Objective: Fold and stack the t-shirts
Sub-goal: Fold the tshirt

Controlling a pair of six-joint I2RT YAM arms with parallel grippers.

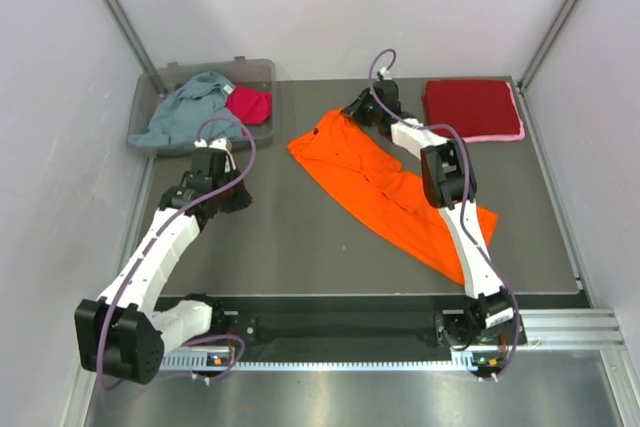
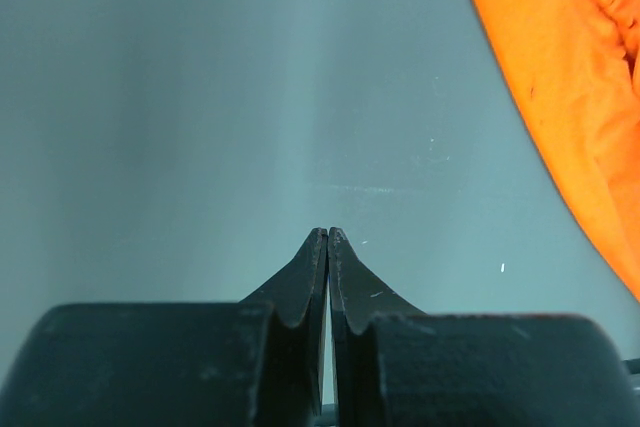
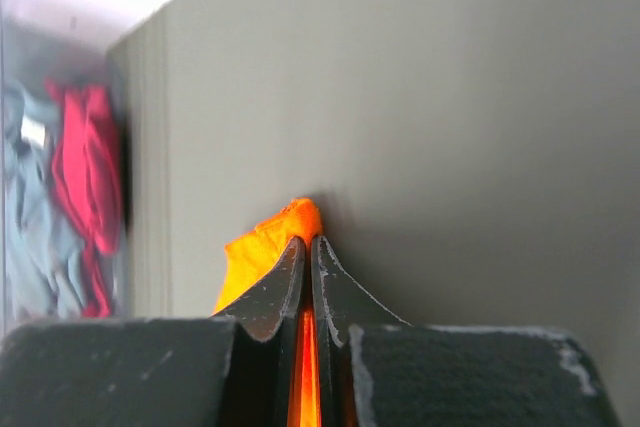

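Orange t-shirt [image 1: 385, 187] lay as a long diagonal strip across the middle of the table [image 1: 300, 247], its far end pinched between the closed jaws of the right gripper [image 3: 311, 239]. Left gripper [image 2: 327, 235] was over bare table to the left of it, jaws together on nothing. Dark red t-shirt [image 1: 468, 105] lay folded at far right on a pink t-shirt [image 1: 505, 135]. Grey-blue tee [image 1: 185, 112] and magenta tee [image 1: 250, 104] sat in the clear bin [image 1: 260, 69] at far left.

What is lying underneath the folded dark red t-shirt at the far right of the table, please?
Under the dark red t-shirt a pink t-shirt peeks out along its near and right edges. The rest is covered, so anything else beneath cannot be seen.
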